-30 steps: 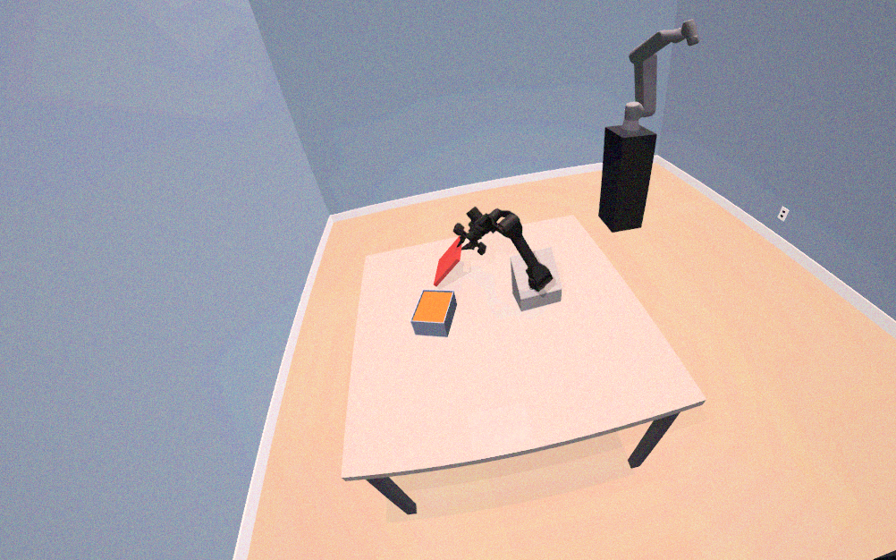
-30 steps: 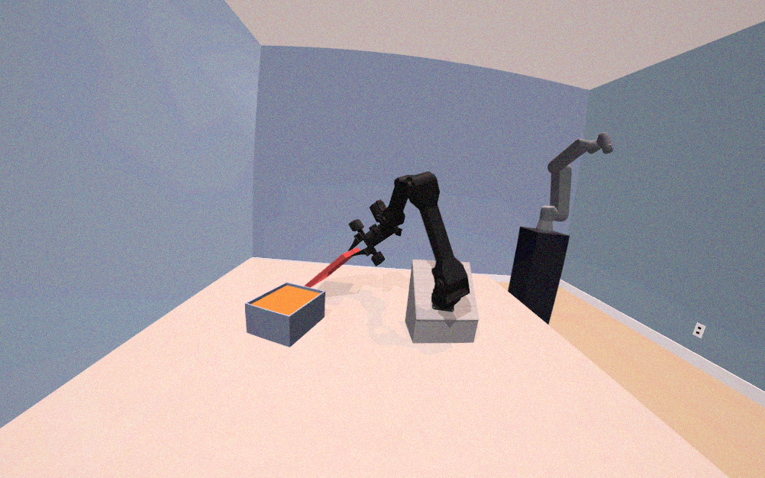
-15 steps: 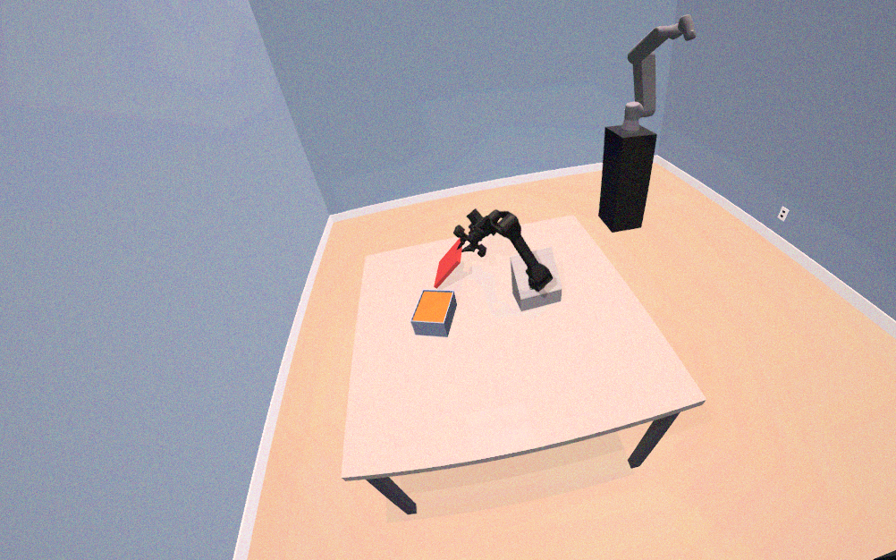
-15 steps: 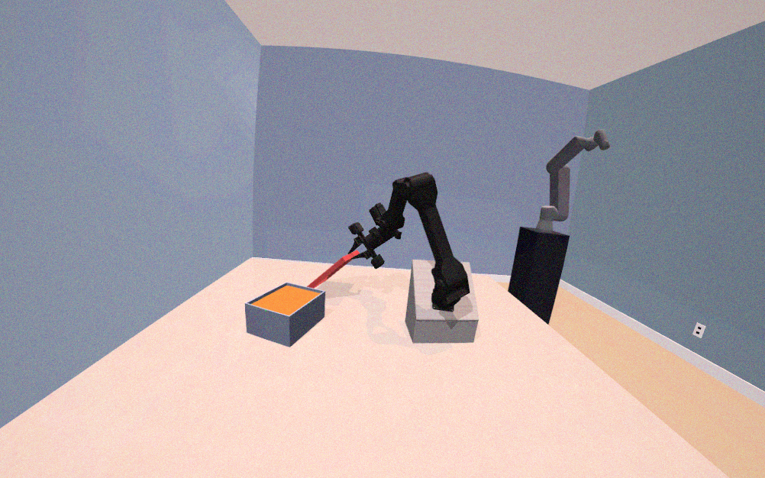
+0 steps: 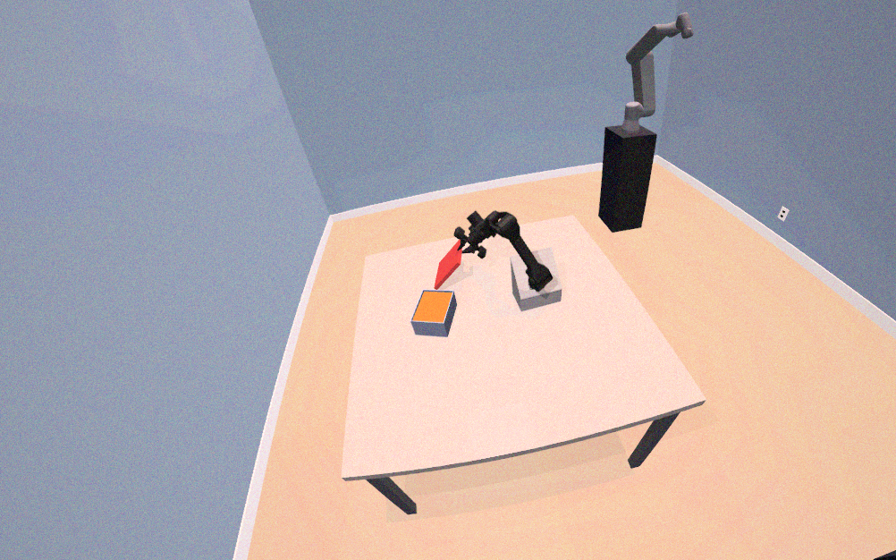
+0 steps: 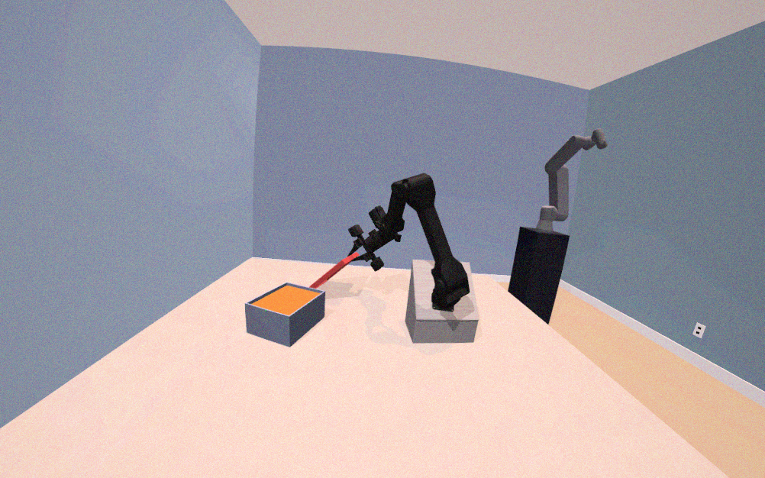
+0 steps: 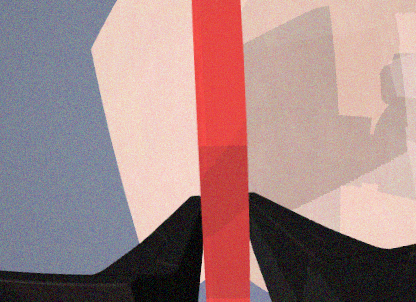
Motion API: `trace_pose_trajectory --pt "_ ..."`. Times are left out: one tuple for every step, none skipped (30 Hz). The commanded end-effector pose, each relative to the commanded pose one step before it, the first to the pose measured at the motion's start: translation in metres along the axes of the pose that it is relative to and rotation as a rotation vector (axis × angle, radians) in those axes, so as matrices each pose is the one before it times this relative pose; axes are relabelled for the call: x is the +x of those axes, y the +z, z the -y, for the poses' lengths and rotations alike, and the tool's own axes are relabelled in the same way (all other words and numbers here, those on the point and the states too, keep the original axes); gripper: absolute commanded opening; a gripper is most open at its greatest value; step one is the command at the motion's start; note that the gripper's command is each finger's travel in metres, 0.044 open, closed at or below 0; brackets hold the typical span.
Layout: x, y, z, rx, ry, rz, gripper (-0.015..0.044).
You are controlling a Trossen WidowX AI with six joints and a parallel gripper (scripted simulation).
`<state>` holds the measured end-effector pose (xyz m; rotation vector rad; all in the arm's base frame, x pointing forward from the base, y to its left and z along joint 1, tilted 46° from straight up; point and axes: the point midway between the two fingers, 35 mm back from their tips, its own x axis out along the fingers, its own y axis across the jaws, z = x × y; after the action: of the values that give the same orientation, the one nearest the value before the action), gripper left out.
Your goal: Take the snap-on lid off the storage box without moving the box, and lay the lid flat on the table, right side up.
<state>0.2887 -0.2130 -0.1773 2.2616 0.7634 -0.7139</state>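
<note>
The red lid (image 5: pixel 448 266) (image 6: pixel 332 271) (image 7: pixel 220 90) is off the box and steeply tilted, its lower end toward the box. My gripper (image 5: pixel 462 248) (image 6: pixel 356 255) (image 7: pixel 222 204) is shut on the lid's upper edge, with one finger on each side of it in the wrist view. The storage box (image 5: pixel 430 327) (image 6: pixel 268 322) is blue-grey with an orange inside and stands upright and open on the table (image 5: pixel 507 389) (image 6: pixel 338 403). The lid is beyond the box in the top and exterior views. In the exterior view the box's back rim hides the lid's lowest corner or nearly touches it in the picture.
The arm's grey base block (image 5: pixel 539 301) (image 6: pixel 443 331) stands to the right of the box. The table's far edge lies behind the lid. A second, grey arm (image 5: pixel 644 80) (image 6: pixel 559 189) stands on a black pedestal (image 5: pixel 625 179) (image 6: pixel 538 272) beyond the table.
</note>
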Motion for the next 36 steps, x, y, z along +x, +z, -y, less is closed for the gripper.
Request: trace_pose_trajectory --pt "0.00347 -0.00046 0.00655 0.0115 -0.00651 -0.00193 0.0000" --pt "0.00052 -0.00001 0.00062 0.0000 0.00000 -0.00002 0.0000" --pt "0.00052 -0.00001 0.00062 0.0000 0.00000 -0.00003 0.0000" --pt "0.00052 -0.00001 0.00062 0.0000 0.00000 -0.00003 0.0000" --pt "0.00052 -0.00001 0.00062 0.0000 0.00000 -0.00003 0.0000" --pt "0.00052 -0.00001 0.00062 0.0000 0.00000 -0.00003 0.0000" --pt "0.00052 -0.00001 0.00062 0.0000 0.00000 -0.00003 0.0000" --pt "0.00052 -0.00001 0.00062 0.0000 0.00000 -0.00003 0.0000" --pt "0.00052 -0.00001 0.00062 0.0000 0.00000 -0.00003 0.0000" --pt "0.00052 -0.00001 0.00062 0.0000 0.00000 -0.00003 0.0000" --pt "0.00052 -0.00001 0.00062 0.0000 0.00000 -0.00003 0.0000" --pt "0.00052 -0.00001 0.00062 0.0000 0.00000 -0.00003 0.0000" --pt "0.00052 -0.00001 0.00062 0.0000 0.00000 -0.00003 0.0000" --pt "0.00052 -0.00001 0.00062 0.0000 0.00000 -0.00003 0.0000" --pt "0.00052 -0.00001 0.00062 0.0000 0.00000 -0.00003 0.0000" --pt "0.00052 -0.00001 0.00062 0.0000 0.00000 -0.00003 0.0000" --pt "0.00052 -0.00001 0.00062 0.0000 0.00000 -0.00003 0.0000" --pt "0.00052 -0.00001 0.00062 0.0000 0.00000 -0.00003 0.0000" --pt "0.00052 -0.00001 0.00062 0.0000 0.00000 -0.00003 0.0000" --pt "0.00052 -0.00001 0.00062 0.0000 0.00000 -0.00003 0.0000" --pt "0.00052 -0.00001 0.00062 0.0000 0.00000 -0.00003 0.0000" --pt "0.00052 -0.00001 0.00062 0.0000 0.00000 -0.00003 0.0000" --pt "0.00052 -0.00001 0.00062 0.0000 0.00000 -0.00003 0.0000" --pt "0.00052 -0.00001 0.00062 0.0000 0.00000 -0.00003 0.0000" --pt "0.00052 -0.00001 0.00062 0.0000 0.00000 -0.00003 0.0000" --pt "0.00052 -0.00001 0.00062 0.0000 0.00000 -0.00003 0.0000" --pt "0.00052 -0.00001 0.00062 0.0000 0.00000 -0.00003 0.0000" --pt "0.00052 -0.00001 0.00062 0.0000 0.00000 -0.00003 0.0000" --pt "0.00052 -0.00001 0.00062 0.0000 0.00000 -0.00003 0.0000" --pt "0.00052 -0.00001 0.00062 0.0000 0.00000 -0.00003 0.0000" --pt "0.00052 -0.00001 0.00062 0.0000 0.00000 -0.00003 0.0000" --pt "0.00052 -0.00001 0.00062 0.0000 0.00000 -0.00003 0.0000" --pt "0.00052 -0.00001 0.00062 0.0000 0.00000 -0.00003 0.0000" --pt "0.00052 -0.00001 0.00062 0.0000 0.00000 -0.00003 0.0000" --pt "0.00052 -0.00001 0.00062 0.0000 0.00000 -0.00003 0.0000" --pt "0.00052 -0.00001 0.00062 0.0000 0.00000 -0.00003 0.0000"
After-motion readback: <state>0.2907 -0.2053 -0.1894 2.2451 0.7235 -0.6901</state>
